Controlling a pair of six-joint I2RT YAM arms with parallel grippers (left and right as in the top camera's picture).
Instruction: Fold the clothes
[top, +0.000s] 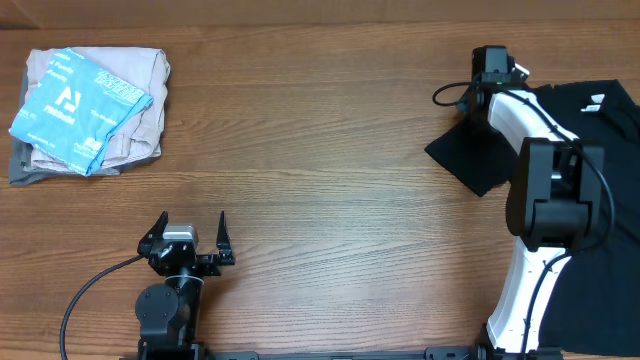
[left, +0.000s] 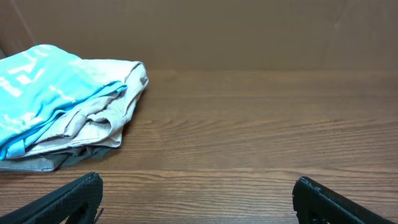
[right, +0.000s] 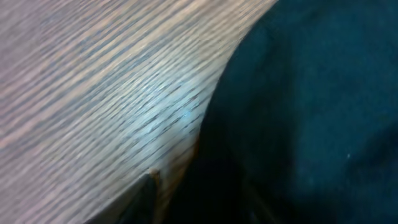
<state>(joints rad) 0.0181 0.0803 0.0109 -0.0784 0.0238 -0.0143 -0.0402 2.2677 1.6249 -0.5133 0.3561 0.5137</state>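
Overhead, I am seeing the black clothes (top: 612, 130) lying rumpled at the far end of the surface (top: 330, 150) from the stack (top: 90, 105) of folded pieces, with one flap (top: 465, 155) reaching back toward the stack. My right hand (top: 480, 100) is sitting at the stack-side edge of that flap. It is standing about half open and closing, but I cannot tell whether it is gripping cloth. My left hand (top: 192, 220) is waiting nearer the stack, spread fully and holding nothing.

In the left wrist view, the left hand (left: 196, 199) is gaping wide and empty, with the stack (left: 68, 106) ahead of it.

The right wrist view is blurred: clothes (right: 311, 112) are filling one side and bare surface (right: 93, 81) the other. I am judging the step to be pinching the hem, so I should be taking one layer right at the edge and lifting before dragging.
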